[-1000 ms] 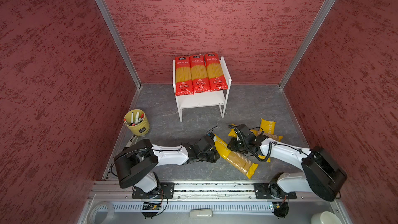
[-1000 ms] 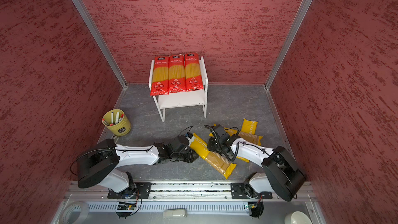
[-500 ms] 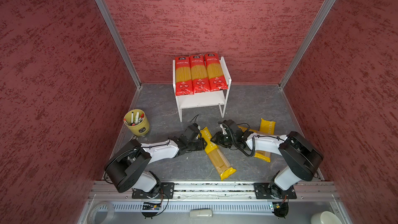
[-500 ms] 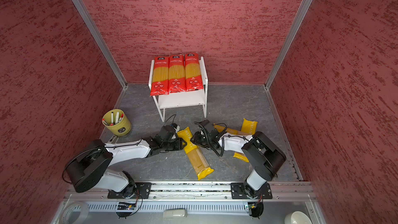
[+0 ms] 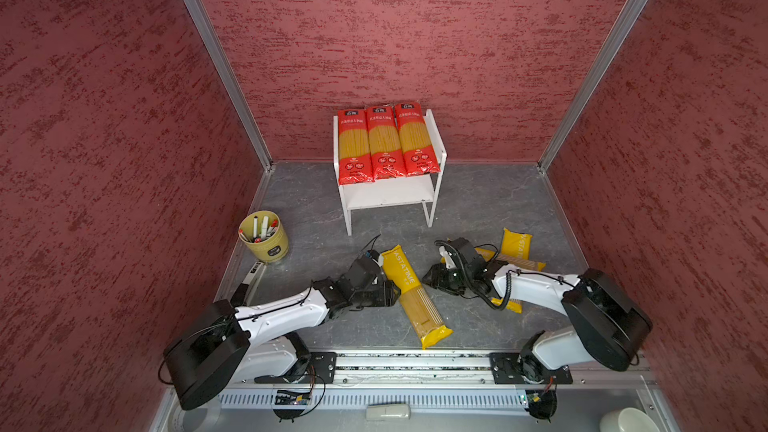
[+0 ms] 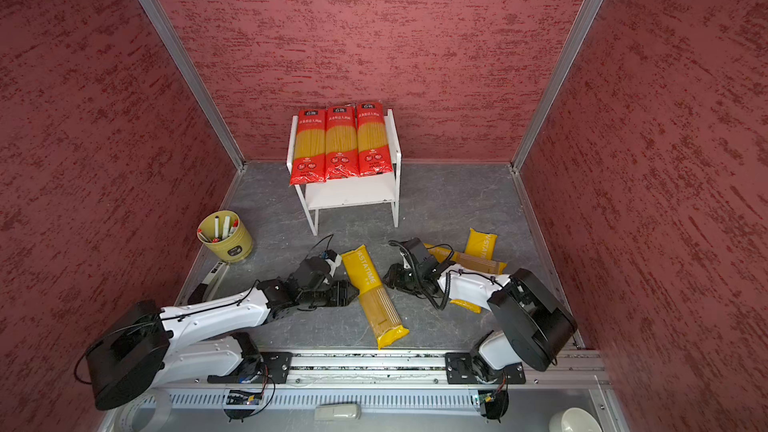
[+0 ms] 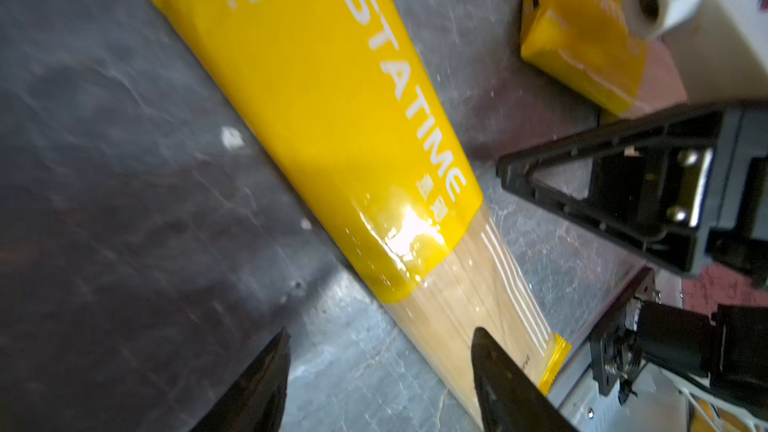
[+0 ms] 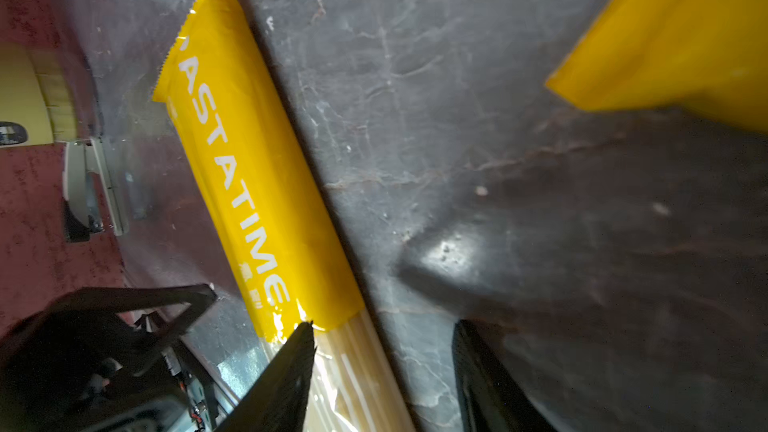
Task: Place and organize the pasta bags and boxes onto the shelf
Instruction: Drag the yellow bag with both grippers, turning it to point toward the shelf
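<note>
Both arms are down low on the gray floor (image 5: 469, 201), one on either side of a yellow PASTATIME pack (image 5: 409, 297) that lies flat and slanted between them. The left gripper (image 7: 380, 336) has its jaws parted. One finger is over the pack's clear stretch, the other over bare floor, and nothing is clamped. The right gripper (image 8: 384, 326) stands part open too, empty, with one fingertip at the pack's edge. By the right arm, two more yellow packs (image 5: 515, 245) lie crossed, partly hidden under it. On the white shelf (image 5: 390, 197), three red spaghetti packs (image 5: 384, 141) sit side by side on the top tier, their near ends overhanging the front. The cup of markers (image 5: 266, 238) stands off to the left by the wall.
</note>
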You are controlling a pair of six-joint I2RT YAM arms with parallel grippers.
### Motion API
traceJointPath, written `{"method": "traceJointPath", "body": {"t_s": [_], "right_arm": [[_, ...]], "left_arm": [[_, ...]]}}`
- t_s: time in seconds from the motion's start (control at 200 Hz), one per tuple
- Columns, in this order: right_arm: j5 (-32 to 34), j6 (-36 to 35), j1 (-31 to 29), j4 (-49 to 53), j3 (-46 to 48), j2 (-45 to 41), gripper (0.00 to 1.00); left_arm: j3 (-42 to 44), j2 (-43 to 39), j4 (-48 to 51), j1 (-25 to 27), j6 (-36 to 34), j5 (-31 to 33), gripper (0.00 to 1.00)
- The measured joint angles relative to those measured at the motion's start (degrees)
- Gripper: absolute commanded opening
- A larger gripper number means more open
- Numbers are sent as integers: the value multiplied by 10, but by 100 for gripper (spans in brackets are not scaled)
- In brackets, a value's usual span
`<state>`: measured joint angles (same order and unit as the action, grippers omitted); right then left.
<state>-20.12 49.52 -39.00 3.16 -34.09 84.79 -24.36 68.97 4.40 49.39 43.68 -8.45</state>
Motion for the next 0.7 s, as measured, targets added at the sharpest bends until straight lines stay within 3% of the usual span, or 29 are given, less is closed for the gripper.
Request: {"method": "traceJointPath", "body": {"t_s": [0.19, 0.446, 0.701], "right_arm": [[-24, 42, -43, -110, -5, 54, 55], [-63, 128, -67, -282, -4, 132, 52], [-73, 157, -68, -327, -5, 155, 50]], "left_arm": [[8, 42, -45, -7, 36, 10, 58], [14, 59, -71, -74, 43, 4, 31], [14, 61, -85, -106, 30, -6, 26]]}}
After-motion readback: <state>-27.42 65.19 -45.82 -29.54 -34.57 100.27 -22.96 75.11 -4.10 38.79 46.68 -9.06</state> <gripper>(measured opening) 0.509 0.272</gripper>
